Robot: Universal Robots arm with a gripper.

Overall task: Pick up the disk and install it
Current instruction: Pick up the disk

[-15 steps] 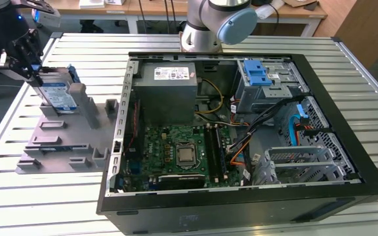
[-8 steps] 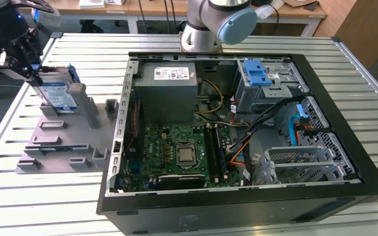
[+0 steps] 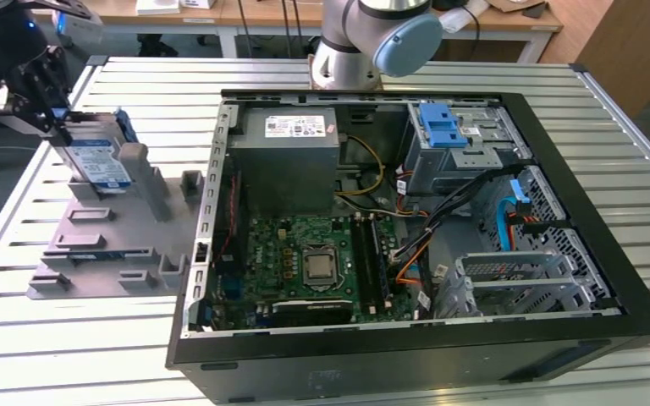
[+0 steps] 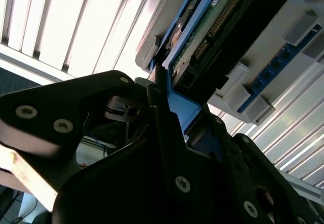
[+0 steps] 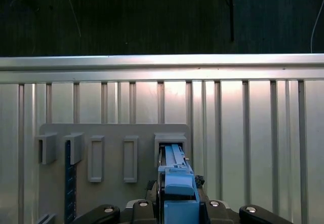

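Jaws are clamped on the blue rail of the disk (image 3: 91, 161), with the gripper (image 3: 54, 118) set on its top edge, likely so it can be drawn straight up. Below the jaws, the disk is kept upright in a slot of the grey stand (image 3: 111, 245). Well beyond, the open PC case (image 3: 415, 359) is seen, with a blue-latched drive cage (image 3: 452, 127) inside.

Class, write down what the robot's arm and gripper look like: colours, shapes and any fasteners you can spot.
The arm is a thick silver-grey tube with a rounded joint closed by a pale blue cap. The gripper is matt black, built from flat, angular plates with rounded corners. In the second wrist view, small silver screw heads dot those plates.
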